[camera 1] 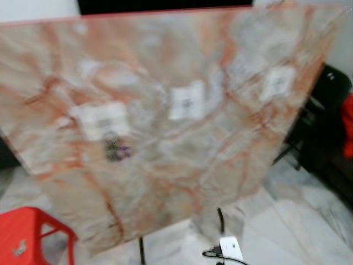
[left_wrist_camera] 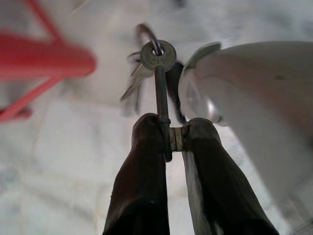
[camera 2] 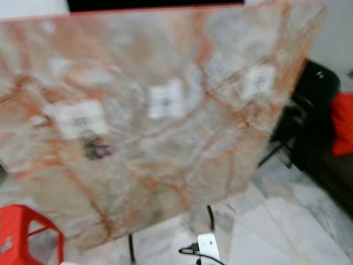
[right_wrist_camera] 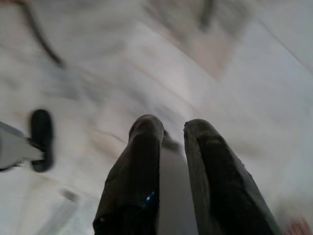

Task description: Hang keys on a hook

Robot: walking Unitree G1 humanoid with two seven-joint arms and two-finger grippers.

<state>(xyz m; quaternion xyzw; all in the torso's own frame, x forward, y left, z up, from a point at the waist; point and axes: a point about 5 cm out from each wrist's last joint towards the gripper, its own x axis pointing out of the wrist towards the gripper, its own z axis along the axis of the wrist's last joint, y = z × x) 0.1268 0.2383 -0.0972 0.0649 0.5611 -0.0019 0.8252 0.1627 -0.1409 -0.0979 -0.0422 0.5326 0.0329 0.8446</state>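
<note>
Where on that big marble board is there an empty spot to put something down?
Nowhere: the marble board stands upright. Widest bare patches on its face: the lower part below the three white cards, and the strip above them. Busiest is the left card, with a small dark thing right by it. The left gripper holds the keys.

Upright marble board over a pale marble floor (camera 1: 298,221), the head views blurred.

The slab is veined orange and grey, with three white labels (camera 1: 186,100) on its face and thin dark legs (camera 1: 142,249) below. A red stool (camera 1: 27,232) stands by its lower left corner. A white block (camera 1: 230,247) with a black cable is part of the robot's own arm. To the right stands what may be a black chair (camera 1: 325,105), something red (camera 1: 347,124) beside it.
</note>
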